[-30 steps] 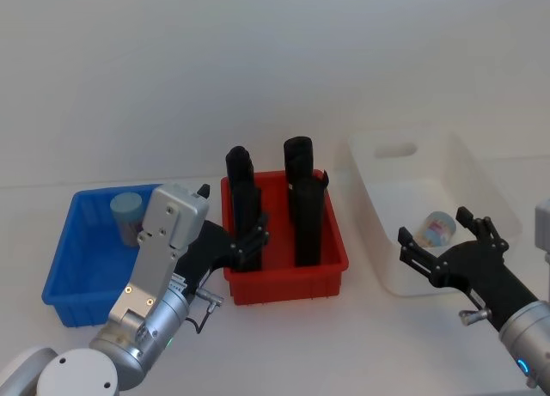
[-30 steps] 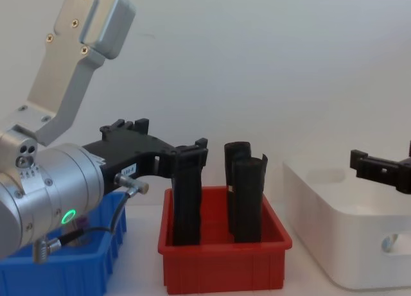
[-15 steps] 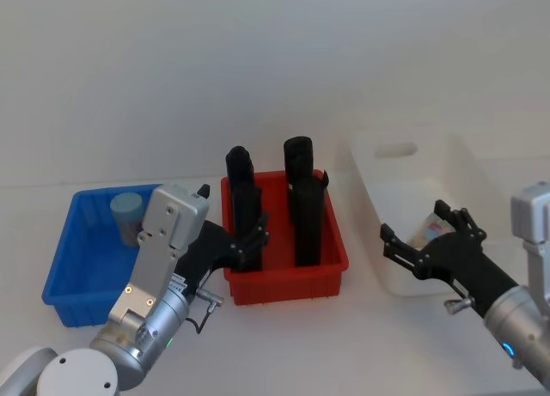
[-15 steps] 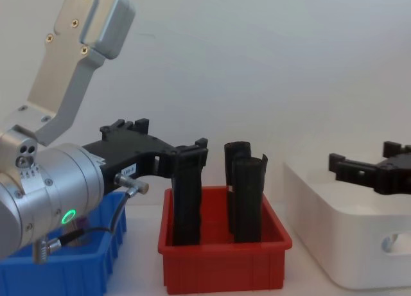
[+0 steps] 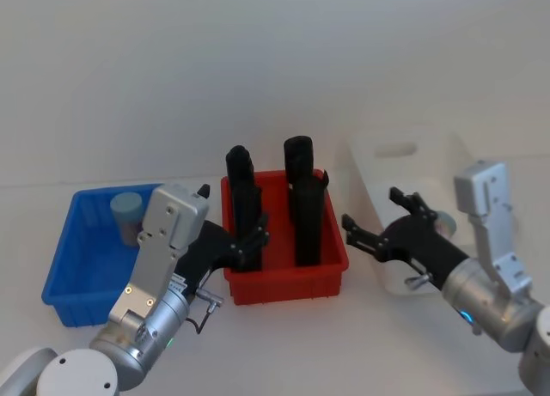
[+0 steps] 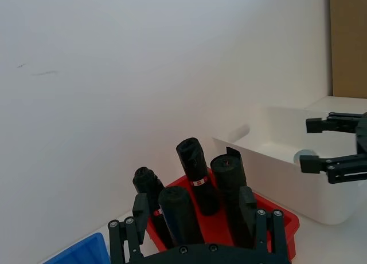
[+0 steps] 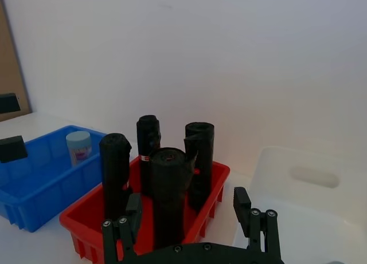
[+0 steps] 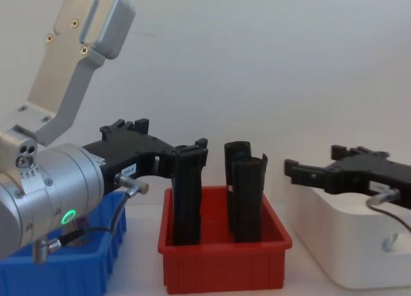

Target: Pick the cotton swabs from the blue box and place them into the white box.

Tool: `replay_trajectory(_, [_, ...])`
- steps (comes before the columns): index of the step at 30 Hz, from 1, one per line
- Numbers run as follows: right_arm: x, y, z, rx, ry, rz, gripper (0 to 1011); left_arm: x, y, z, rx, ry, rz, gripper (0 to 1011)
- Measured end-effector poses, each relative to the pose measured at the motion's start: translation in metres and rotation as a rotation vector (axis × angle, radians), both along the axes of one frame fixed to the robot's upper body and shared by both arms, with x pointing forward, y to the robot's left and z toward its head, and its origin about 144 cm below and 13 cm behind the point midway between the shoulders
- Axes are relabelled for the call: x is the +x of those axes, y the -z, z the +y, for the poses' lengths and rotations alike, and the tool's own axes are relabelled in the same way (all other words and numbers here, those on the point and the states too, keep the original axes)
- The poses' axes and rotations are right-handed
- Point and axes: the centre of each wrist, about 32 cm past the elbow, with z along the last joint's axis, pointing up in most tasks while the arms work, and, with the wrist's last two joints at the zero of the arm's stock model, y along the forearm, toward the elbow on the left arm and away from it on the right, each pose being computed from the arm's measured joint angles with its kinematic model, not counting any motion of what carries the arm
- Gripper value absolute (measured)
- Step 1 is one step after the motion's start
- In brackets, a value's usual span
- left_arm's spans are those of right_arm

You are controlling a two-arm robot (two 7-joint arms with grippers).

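Observation:
One cotton swabs jar [image 5: 127,212] with a pale teal lid stands in the far corner of the blue box [image 5: 69,284]; it also shows as a jar [image 7: 78,146] in the right wrist view. Another jar [image 6: 305,156] lies inside the white box [image 5: 430,160], mostly hidden behind my right arm. My right gripper [image 5: 371,210] is open and empty, hovering between the white box's left wall and the red bin. My left gripper [image 5: 251,240] is open and empty at the red bin's front left corner, to the right of the blue box.
The red bin [image 5: 288,280] sits between the two boxes and holds several tall black upright rolls [image 5: 301,198], which rise to about the level of my left gripper. A pale wall is close behind the boxes. Bare tabletop lies in front of the bins.
My right gripper has swung left, from above the jar in the white box to the box's left wall near the red bin, staying open and empty. The left arm has not moved.

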Motion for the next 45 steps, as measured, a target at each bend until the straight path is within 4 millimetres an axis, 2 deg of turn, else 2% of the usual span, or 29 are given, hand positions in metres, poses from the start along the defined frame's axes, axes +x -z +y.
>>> replay_trajectory(13, [0.052,0.008,0.022,-0.028,-0.075,0.024,1001,0.000,0.000,0.000,0.000,0.000,0.000,1003])
replay_trajectory(23, [0.079,0.014,0.036,-0.050,-0.107,0.046,1001,0.000,0.000,0.000,0.000,0.000,0.000,1003])
replay_trajectory(32, [0.096,0.019,0.044,-0.061,-0.123,0.063,1001,0.000,0.000,0.000,0.000,0.000,0.000,1003])
replay_trajectory(37, [0.104,0.021,0.047,-0.063,-0.133,0.069,945,0.000,0.000,0.000,0.000,0.000,0.000,1003])
replay_trajectory(45, [0.114,0.023,0.052,-0.062,-0.145,0.073,707,0.000,0.000,0.000,0.000,0.000,0.000,1003])
